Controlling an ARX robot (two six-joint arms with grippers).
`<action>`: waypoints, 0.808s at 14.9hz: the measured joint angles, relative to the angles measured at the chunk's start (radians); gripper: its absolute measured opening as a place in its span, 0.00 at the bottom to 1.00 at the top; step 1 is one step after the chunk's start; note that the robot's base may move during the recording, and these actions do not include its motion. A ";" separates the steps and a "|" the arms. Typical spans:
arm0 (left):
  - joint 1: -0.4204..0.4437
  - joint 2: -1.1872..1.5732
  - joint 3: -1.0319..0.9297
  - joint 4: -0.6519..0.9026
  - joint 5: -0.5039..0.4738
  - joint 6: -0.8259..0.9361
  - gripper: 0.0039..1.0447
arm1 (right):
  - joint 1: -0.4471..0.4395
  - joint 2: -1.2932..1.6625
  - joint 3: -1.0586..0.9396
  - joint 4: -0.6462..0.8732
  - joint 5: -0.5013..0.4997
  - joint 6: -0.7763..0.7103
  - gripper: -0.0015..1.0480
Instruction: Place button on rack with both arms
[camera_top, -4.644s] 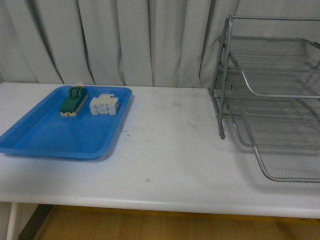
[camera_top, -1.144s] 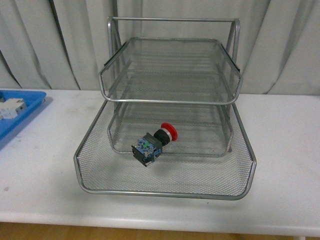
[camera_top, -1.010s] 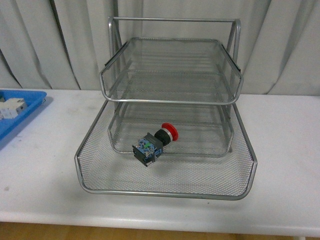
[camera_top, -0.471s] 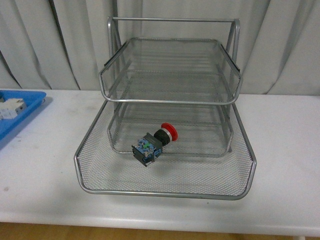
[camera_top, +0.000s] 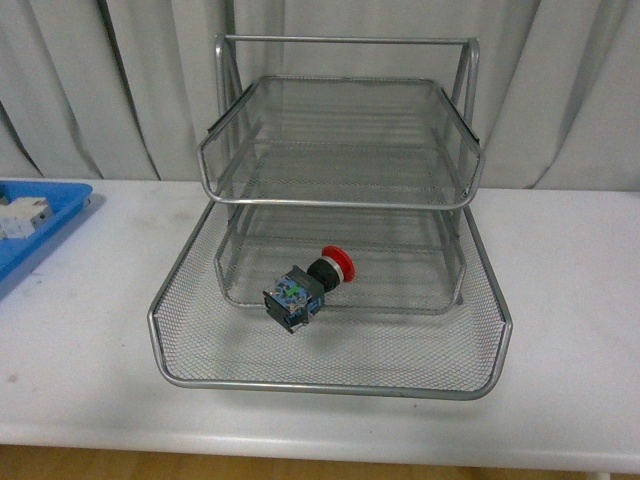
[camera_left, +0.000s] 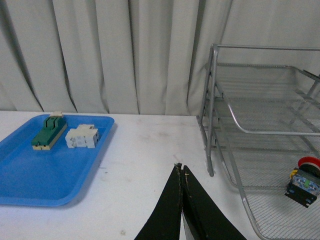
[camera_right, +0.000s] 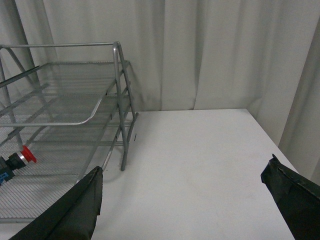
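Note:
The button (camera_top: 308, 285), red cap and blue-green body, lies on its side in the pulled-out bottom tray of the silver wire rack (camera_top: 330, 385). It also shows in the left wrist view (camera_left: 304, 179) and the right wrist view (camera_right: 15, 162). Neither arm shows in the front view. My left gripper (camera_left: 180, 169) is shut with nothing in it, above bare table to the left of the rack (camera_left: 212, 110). My right gripper (camera_right: 185, 167) is open and empty, over the table to the right of the rack (camera_right: 120, 100).
A blue tray (camera_left: 30, 172) on the table's left holds a green block (camera_left: 49, 135) and a white blocky part (camera_left: 81, 138); its corner shows in the front view (camera_top: 25, 250). White curtains hang behind. The table's front edge (camera_top: 320, 440) is near.
Since 4.6 s ago the front view has swung from the blue tray to face the rack. Over the last second the button and the rack have stayed still.

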 joint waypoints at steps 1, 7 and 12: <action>0.000 -0.024 0.000 -0.030 0.000 0.000 0.01 | 0.000 0.000 0.000 0.000 0.000 0.000 0.94; 0.000 -0.158 0.000 -0.158 0.000 0.000 0.01 | 0.000 0.000 0.000 0.000 0.000 0.000 0.94; 0.000 -0.248 0.002 -0.261 0.000 0.000 0.01 | 0.000 0.000 0.000 0.000 0.000 0.000 0.94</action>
